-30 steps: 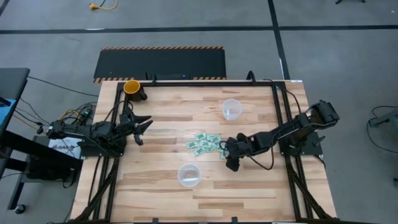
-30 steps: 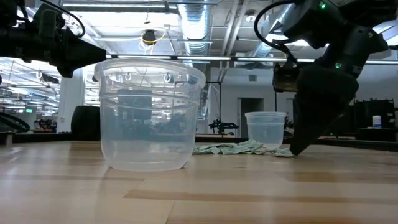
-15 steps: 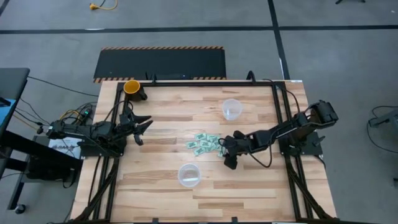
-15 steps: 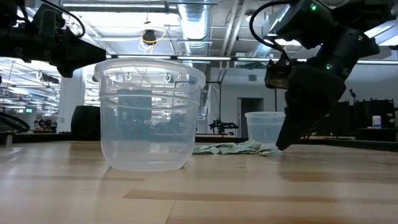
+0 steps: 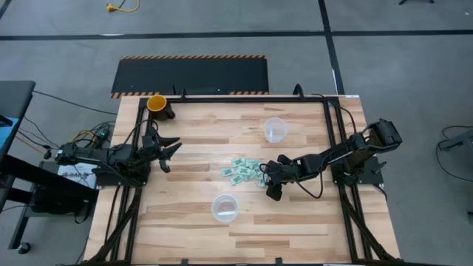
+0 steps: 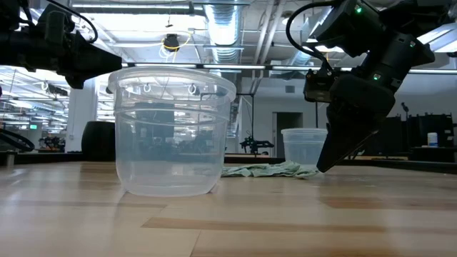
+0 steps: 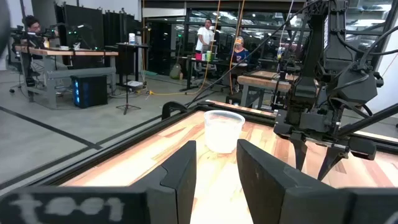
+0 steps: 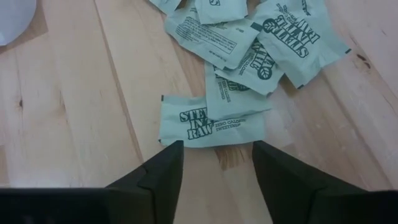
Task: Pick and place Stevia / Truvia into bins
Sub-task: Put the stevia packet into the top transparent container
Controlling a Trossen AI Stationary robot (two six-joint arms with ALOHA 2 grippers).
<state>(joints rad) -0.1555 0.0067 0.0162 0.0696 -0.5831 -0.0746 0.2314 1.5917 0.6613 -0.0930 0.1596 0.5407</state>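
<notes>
- Looking straight down, I have the left gripper (image 5: 168,150) parked over the table's left edge, well clear of the packets; its fingers are spread apart and hold nothing.
- An orange cup (image 5: 156,103) sits at the far left corner of the table (image 5: 192,222), behind that arm.
- From the left wrist I see one clear cup (image 7: 223,130) out ahead between the two dark fingers (image 7: 180,174), with the other arm beside it farther off.
- At table height, the near cup (image 6: 172,129) fills the left half of my picture and I see nothing lying in it.
- From above, that near cup (image 5: 224,207) stands near the front edge, and the far cup (image 5: 275,129) stands toward the back; the packets (image 5: 242,171) lie in a loose pile between the two.
- From the right wrist, the packets (image 8: 213,121) overlap one another flat on the wood, the nearest one lying just beyond my fingertips (image 8: 163,165).
- My right gripper (image 5: 269,176) hangs just beside the pile's right edge, fingers apart and gripping nothing, tips a little above the wood in the level picture (image 6: 334,153).
</notes>
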